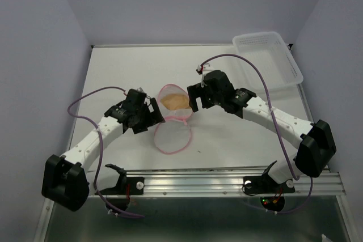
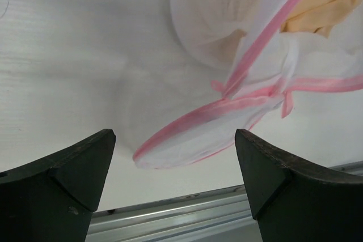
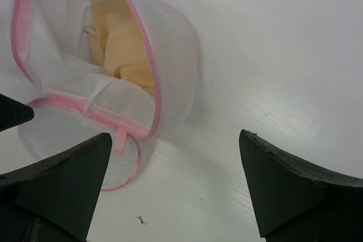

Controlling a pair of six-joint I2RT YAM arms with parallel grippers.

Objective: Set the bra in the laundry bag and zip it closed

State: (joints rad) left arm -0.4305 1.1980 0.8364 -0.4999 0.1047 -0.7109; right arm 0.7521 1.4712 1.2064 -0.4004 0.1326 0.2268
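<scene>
The laundry bag [image 1: 182, 116], white mesh with a pink zipper rim, lies at mid-table with its mouth open. Its round lid flap [image 1: 172, 138] lies flat on the table toward the near edge. The tan bra [image 1: 174, 101] sits inside the bag, showing through the mouth as the bra [image 3: 122, 41] and the bra [image 2: 326, 1]. My left gripper [image 1: 154, 116] hovers just left of the bag, open and empty, with the flap [image 2: 210, 134] ahead of the left gripper [image 2: 176, 165]. My right gripper [image 1: 194, 99] stands open just right of the bag [image 3: 170, 66]; the right gripper [image 3: 176, 171] holds nothing.
A clear rectangular plastic basket [image 1: 266, 60] stands at the far right corner. An aluminium rail [image 1: 227, 182] runs along the near edge. Purple cables loop over both arms. White walls close in the table's left, right and back.
</scene>
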